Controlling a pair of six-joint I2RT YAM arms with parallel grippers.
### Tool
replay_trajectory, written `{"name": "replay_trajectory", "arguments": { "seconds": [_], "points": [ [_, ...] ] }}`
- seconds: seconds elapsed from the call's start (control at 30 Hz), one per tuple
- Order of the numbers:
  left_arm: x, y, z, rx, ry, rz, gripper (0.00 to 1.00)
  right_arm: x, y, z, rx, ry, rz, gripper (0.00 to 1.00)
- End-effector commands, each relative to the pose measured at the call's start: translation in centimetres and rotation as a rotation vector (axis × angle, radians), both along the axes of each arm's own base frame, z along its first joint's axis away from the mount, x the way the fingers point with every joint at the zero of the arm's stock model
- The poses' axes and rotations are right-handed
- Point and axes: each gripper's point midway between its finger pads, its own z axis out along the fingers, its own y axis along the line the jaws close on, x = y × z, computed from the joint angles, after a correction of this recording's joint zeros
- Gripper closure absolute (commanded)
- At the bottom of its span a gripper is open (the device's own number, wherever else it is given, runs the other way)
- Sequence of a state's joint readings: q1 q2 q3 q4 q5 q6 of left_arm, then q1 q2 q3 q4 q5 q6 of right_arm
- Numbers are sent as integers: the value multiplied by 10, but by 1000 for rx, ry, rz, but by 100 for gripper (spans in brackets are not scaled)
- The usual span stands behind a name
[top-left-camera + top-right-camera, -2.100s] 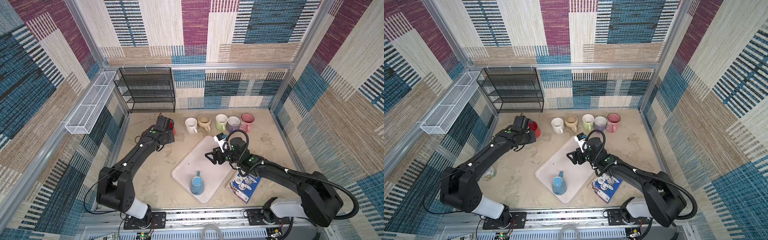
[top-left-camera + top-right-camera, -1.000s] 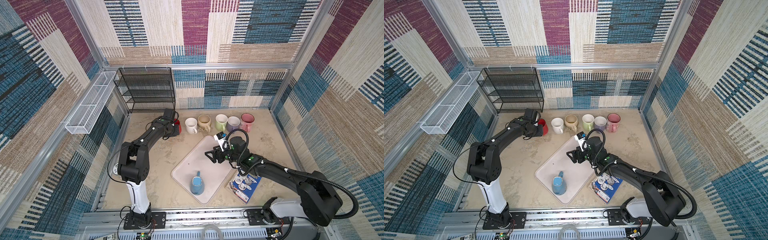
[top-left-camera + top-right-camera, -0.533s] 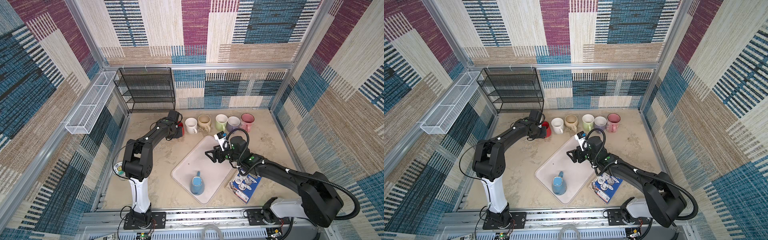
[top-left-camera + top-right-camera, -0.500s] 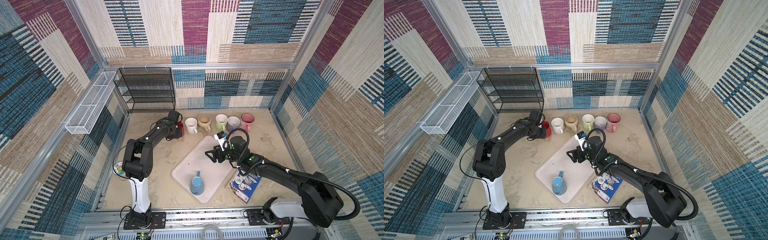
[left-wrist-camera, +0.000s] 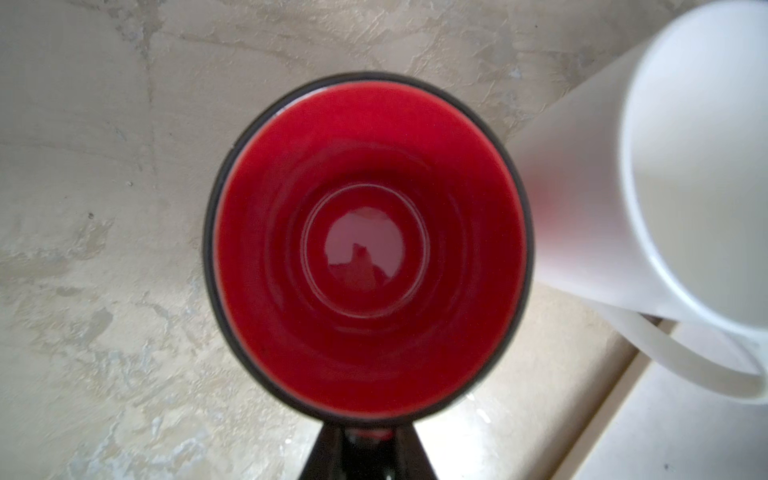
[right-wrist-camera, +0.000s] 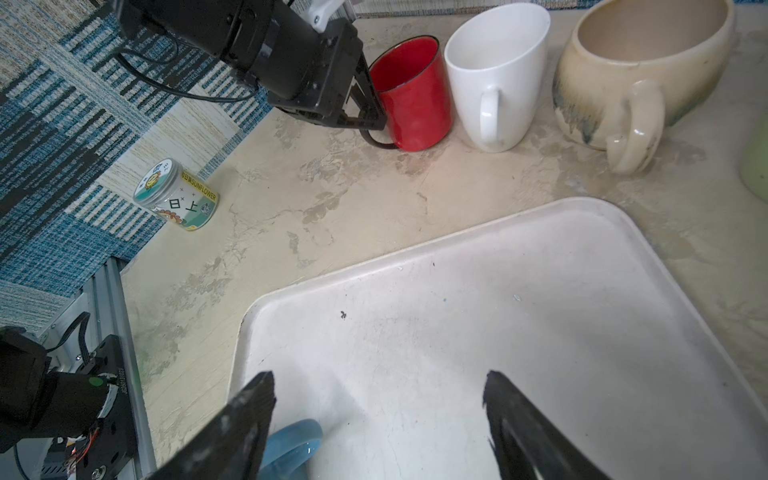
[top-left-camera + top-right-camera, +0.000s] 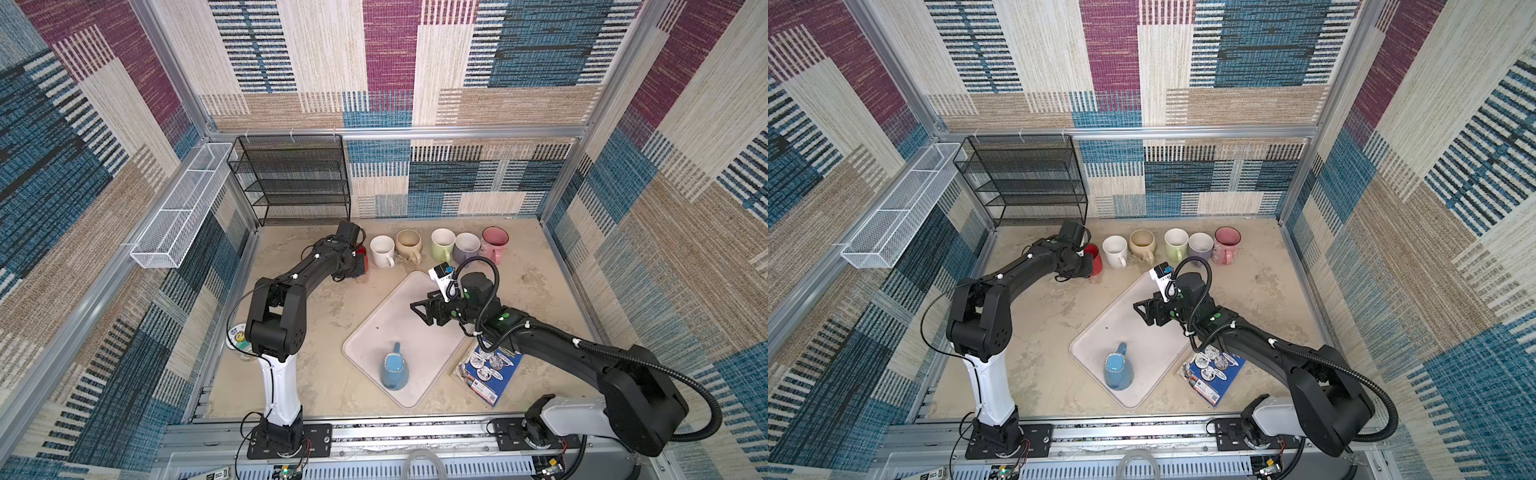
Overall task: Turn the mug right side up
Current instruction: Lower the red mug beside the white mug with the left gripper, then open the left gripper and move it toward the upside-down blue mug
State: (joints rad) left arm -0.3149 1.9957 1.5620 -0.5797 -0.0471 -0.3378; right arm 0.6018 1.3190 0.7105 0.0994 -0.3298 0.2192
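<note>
Red mug (image 6: 411, 91) stands upright at the left end of the far row, just beside the white mug (image 6: 494, 83). Its handle points near-left into the left gripper (image 6: 365, 118), clenched or released I cannot tell. Right gripper (image 6: 380, 386) hangs open over the tray (image 6: 519, 291), well apart.

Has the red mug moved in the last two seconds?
Yes. The red mug has shifted right in both top views, closing the gap to the white mug, which has stayed put.
</note>
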Motion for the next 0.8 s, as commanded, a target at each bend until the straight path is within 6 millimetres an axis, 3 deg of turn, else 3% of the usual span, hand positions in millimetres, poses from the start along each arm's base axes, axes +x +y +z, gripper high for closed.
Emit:
{"name": "replay_trajectory", "arguments": {
  "seconds": [0.0, 0.23, 0.47, 0.63, 0.7, 0.77],
  "points": [
    [2, -2, 5, -9, -19, 1, 69, 1, 1, 7, 4, -20, 5, 20],
    [-3, -1, 17, -16, -37, 9, 51, 0, -3, 14, 1, -18, -11, 21],
    [-21, 8, 56, -27, -103, 29, 35, -5, -8, 13, -7, 1, -27, 21],
    [-52, 11, 77, -73, -115, 23, 26, -7, -12, 10, -15, 24, -41, 21],
    [-68, 9, 82, -91, -117, 3, 14, -9, -13, 9, -18, 27, -43, 21],
    [-87, 3, 86, -57, -116, -35, 10, -10, -14, 6, -24, 31, -44, 21]
  ]
}}
